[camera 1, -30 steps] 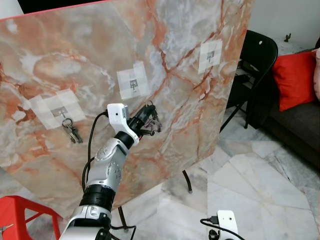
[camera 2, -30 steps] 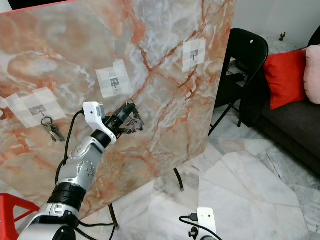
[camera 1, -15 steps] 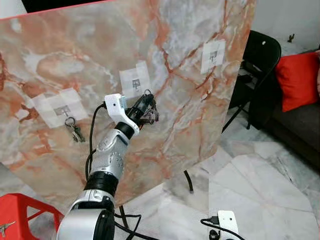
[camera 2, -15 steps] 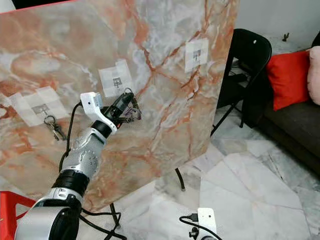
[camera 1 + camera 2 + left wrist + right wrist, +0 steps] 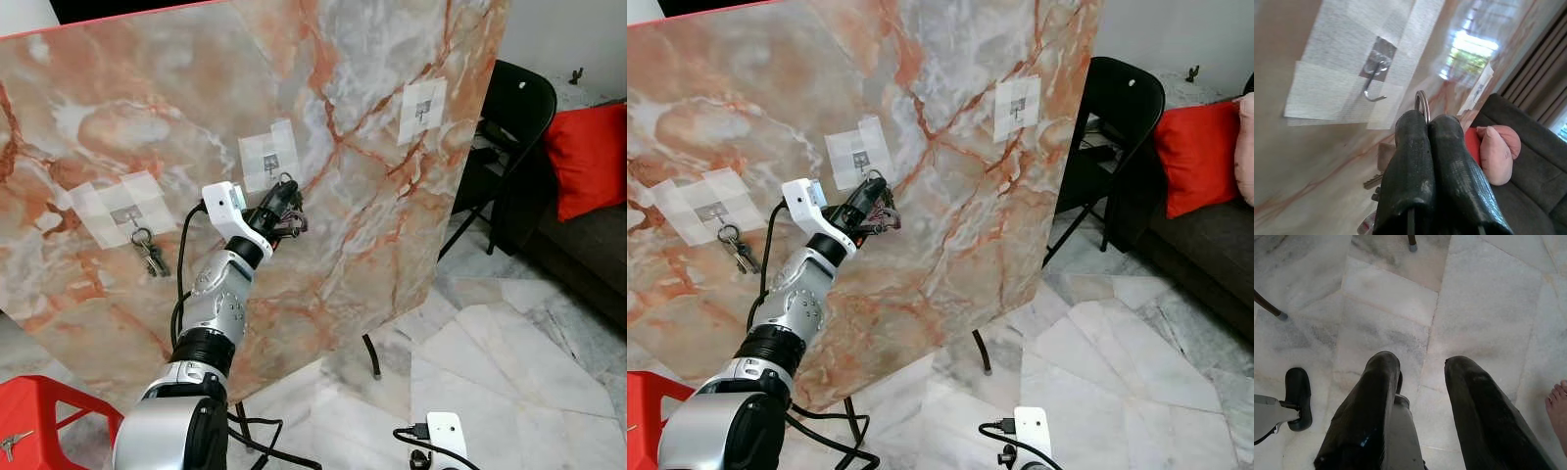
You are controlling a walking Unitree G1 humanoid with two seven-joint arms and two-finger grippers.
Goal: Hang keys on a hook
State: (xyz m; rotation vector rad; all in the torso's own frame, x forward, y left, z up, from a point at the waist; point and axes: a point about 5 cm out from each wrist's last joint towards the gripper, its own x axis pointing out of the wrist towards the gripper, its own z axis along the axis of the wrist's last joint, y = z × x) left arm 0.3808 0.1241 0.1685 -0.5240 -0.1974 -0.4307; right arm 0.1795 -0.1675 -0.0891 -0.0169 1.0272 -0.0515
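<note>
The black left gripper [image 5: 1428, 128] hides most of the silver key ring [image 5: 1422, 104]; the keys below it are blurred. A bare foot [image 5: 1558, 406] is cut off at 4 o'clock.

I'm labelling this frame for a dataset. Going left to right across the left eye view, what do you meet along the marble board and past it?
Hung keys on the left hook → left gripper holding a key ring below the middle hook → right hook → black chair → red cushion.
</note>
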